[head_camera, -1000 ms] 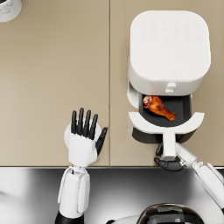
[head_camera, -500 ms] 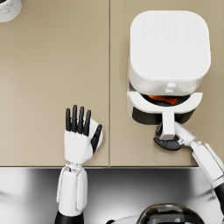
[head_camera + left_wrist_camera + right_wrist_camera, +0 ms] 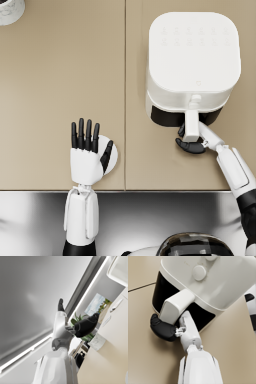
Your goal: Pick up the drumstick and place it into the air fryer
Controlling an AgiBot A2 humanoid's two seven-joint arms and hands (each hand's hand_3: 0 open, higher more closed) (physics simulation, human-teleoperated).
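Sadly, no sign of the drumstick in any view. Most likely tucked away inside the big white air fryer (image 3: 192, 55), since the black drawer (image 3: 167, 117) looks pushed nearly all the way in.

Straight ahead of the right hand (image 3: 190, 145), then, behind the drawer front. Much nearer to that hand than to the other one. Cannot tell which way its long side points.

Dark fingers of the right hand right up against the end of the white bar handle (image 3: 191, 125), touching it. Cannot tell if gripping it or only pushing it.

Left hand (image 3: 86, 155) well apart from the fryer, flat and empty, fingers close together, partly over a small round white disc (image 3: 113, 156) on the tan counter (image 3: 60, 75).

Round white knob (image 3: 199, 272) on the fryer front. Faint little marks on the fryer top, too small to read. No brand name or words to make out anywhere.

Part of a white round plant pot at the far corner.
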